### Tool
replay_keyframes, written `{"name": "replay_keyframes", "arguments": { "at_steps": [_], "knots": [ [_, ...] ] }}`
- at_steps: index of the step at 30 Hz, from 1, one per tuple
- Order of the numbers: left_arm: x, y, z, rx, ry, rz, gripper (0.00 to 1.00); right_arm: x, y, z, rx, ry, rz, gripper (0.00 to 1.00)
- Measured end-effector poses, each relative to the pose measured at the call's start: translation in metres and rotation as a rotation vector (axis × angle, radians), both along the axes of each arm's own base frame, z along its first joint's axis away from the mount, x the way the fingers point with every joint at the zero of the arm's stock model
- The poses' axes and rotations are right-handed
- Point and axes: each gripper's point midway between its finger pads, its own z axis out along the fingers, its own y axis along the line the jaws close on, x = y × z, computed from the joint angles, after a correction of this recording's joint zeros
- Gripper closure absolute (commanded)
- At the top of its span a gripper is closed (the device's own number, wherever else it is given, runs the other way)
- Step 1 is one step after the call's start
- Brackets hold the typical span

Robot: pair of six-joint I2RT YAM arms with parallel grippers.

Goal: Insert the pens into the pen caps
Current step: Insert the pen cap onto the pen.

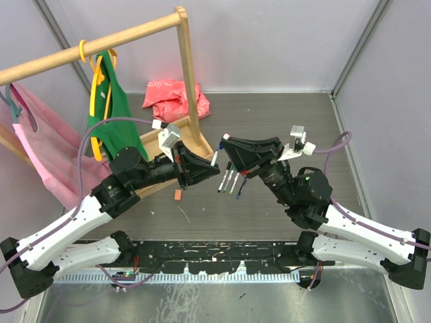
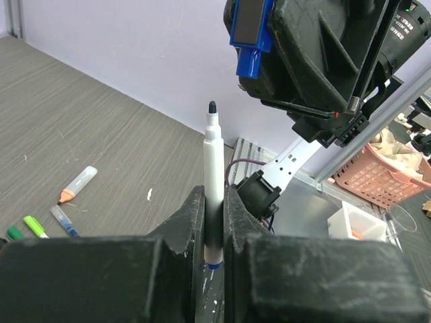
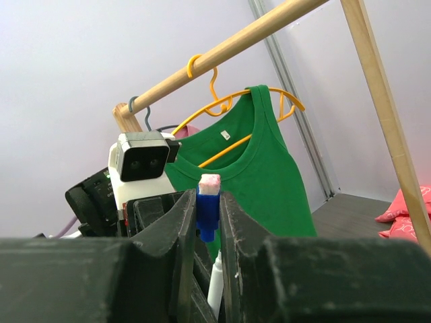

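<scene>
Tabletop (image 1: 283,128) of grey woodgrain, scattered pens (image 1: 230,182), pale walls (image 1: 269,40)

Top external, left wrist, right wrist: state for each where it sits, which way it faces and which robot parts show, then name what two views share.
Top external: above and behind the robot, looking down on the table; left gripper and right gripper show.
Left wrist: on the left wrist, facing along its pen toward the right gripper; own fingers show.
Right wrist: on the right wrist, facing the green top; own fingers clamp the blue cap.
Shared: both wrist views show the blue cap.
</scene>
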Motion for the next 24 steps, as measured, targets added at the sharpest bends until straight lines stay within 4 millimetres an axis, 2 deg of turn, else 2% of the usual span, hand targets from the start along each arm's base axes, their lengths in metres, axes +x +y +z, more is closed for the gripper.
{"name": "replay_keyframes", "arguments": {
  "at_steps": [24],
  "knots": [
    [-0.0045, -0.0017, 0.0035, -0.011, -0.015, -0.03, 1.0, 0.0063, 0.0035, -0.0036, -0.008, 0.03, -0.014, 1.0]
  ]
}}
